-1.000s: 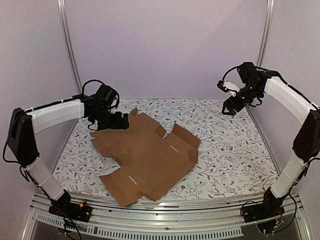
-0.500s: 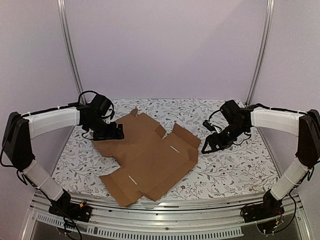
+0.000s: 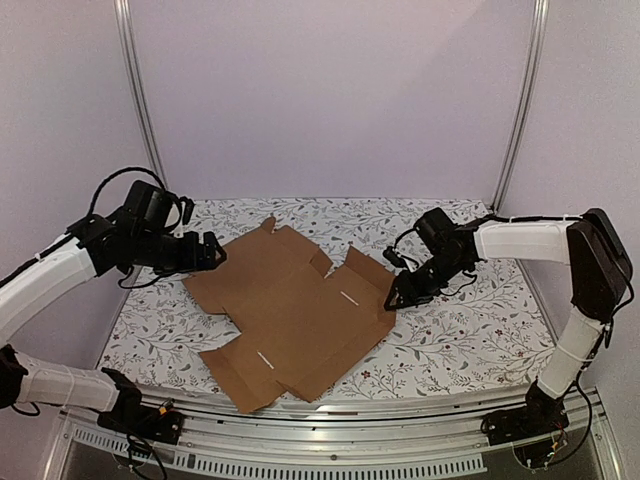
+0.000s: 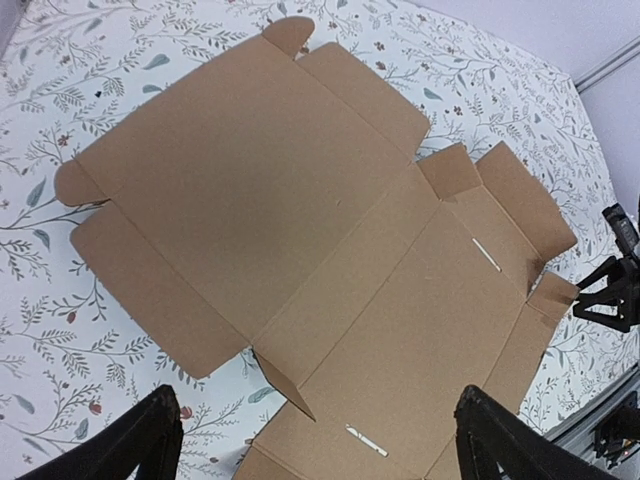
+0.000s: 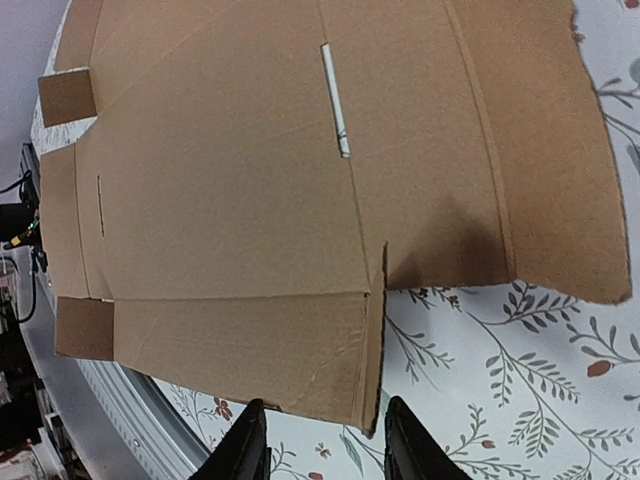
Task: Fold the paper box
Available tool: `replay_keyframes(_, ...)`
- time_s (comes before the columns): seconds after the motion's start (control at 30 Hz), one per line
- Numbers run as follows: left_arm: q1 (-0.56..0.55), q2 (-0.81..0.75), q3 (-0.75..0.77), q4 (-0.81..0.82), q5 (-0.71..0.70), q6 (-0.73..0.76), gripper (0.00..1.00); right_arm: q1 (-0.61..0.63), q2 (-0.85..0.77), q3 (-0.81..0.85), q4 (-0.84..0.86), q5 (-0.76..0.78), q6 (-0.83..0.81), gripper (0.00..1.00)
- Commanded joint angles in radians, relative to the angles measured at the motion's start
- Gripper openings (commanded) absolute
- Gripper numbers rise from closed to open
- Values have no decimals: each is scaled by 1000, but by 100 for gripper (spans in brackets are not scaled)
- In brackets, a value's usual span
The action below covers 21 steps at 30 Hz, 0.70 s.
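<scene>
The floral surface (image 3: 470, 330) carries the paper box (image 3: 300, 320), which lies flat and unfolded at its middle. The left gripper (image 3: 207, 250) hangs spread wide off the box's far left side and touches nothing, so the sheet is unpinned. A push from the right would likely slide the whole sheet rather than raise a panel. The right gripper (image 3: 392, 298), narrowed but with a gap showing, straddles the corner of an edge flap (image 5: 230, 350). A shallow bite there may slip or crumple the cardboard.
</scene>
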Motion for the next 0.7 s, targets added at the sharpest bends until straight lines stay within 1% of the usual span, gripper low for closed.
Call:
replay_keyframes(0.0,-9,-20,-2,-59,-21,-11,95,6,52,47,-4,21,6,23)
replay_keyframes(0.07,-9,-27,-12,-61,-17,-15,95,5,55,52,-20,24,-12,6)
replay_keyframes(0.1,-9,-30,-16,-60,-13,-16,95,4,52,58,-38,31,-33,0)
replay_keyframes(0.17,-9,-38,-25,-60,-4,-15,95,-4,43,85,-113,43,-88,0)
replay_keyframes(0.2,-9,-40,-28,-62,2,-11,95,-13,41,111,-141,60,-150,0)
replay_keyframes(0.23,-9,-43,-30,-63,8,-4,95,-23,44,143,-216,78,-204,0)
replay_keyframes(0.27,-9,-43,-31,-68,11,3,95,-35,53,197,-295,107,-291,0)
replay_keyframes(0.33,-9,-43,-31,-78,-2,9,95,-74,95,293,-398,191,-463,0)
replay_keyframes(0.4,-10,-42,-36,-83,-12,16,95,-123,143,408,-503,258,-596,0)
replay_keyframes(0.43,-9,-38,-39,-83,-11,18,95,-145,170,468,-540,300,-695,0)
replay_keyframes(0.5,-11,-28,-46,-78,-3,24,95,-180,248,587,-555,395,-811,0)
replay_keyframes(0.57,-11,-9,-61,-56,1,28,95,-212,345,704,-545,437,-880,0)
replay_keyframes(0.63,-11,4,-84,-12,6,29,95,-232,436,852,-544,461,-877,5)
replay_keyframes(0.67,-11,18,-94,10,11,28,95,-239,476,928,-550,463,-844,6)
